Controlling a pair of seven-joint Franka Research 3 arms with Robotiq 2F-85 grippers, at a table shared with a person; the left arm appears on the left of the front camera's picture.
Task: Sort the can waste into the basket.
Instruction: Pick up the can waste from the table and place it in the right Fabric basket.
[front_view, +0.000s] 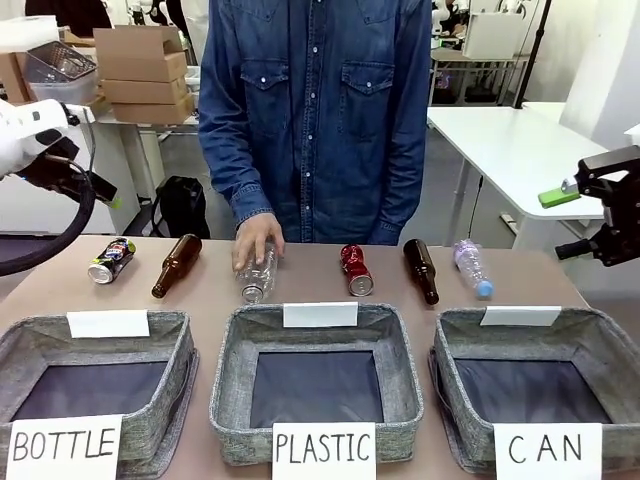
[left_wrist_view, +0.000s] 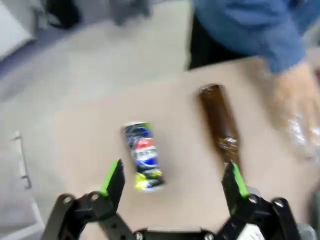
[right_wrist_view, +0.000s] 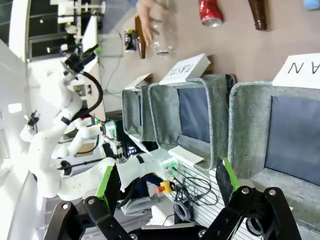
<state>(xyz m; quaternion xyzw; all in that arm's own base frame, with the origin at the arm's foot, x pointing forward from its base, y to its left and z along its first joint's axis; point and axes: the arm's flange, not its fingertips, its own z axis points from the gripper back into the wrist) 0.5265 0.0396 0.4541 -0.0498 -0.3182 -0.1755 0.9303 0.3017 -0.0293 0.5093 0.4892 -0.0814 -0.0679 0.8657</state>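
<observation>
Nothing has been sorted yet: the basket (front_view: 600, 335) signed "CAN" shows a bare dark floor, and both cans lie on their sides on the far strip of table. The step in hand looks like the first pick. The left gripper (left_wrist_view: 175, 170) hangs above the table with its fingers spread wide and nothing between the pads, and the black-and-blue can (left_wrist_view: 144, 156) lies just beyond the tips, inside the gap but much closer to one finger than the other. Its length runs roughly along the fingers' own direction. A brown bottle (left_wrist_view: 220, 120) lies just ahead of the other finger, its neck end near that pad. This wrist view is blurred, so finer detail of the can is hard to read. The next move, as I judge it, calls for centring the gap over the can, coming down so the pads take it across its width, and keeping the far finger off the bottle. A long carry follows, since the basket sits at the opposite end of the row. The right gripper (right_wrist_view: 166, 172) is likewise spread and empty, held high; the basket's grey wall lies just past its fingertips, and the red can (right_wrist_view: 210, 12) lies well beyond them, so that can seems the natural pick for this arm. The person's hand (front_view: 257, 240) rests on a clear plastic bottle (front_view: 258, 280), well apart from both sets of fingers.
</observation>
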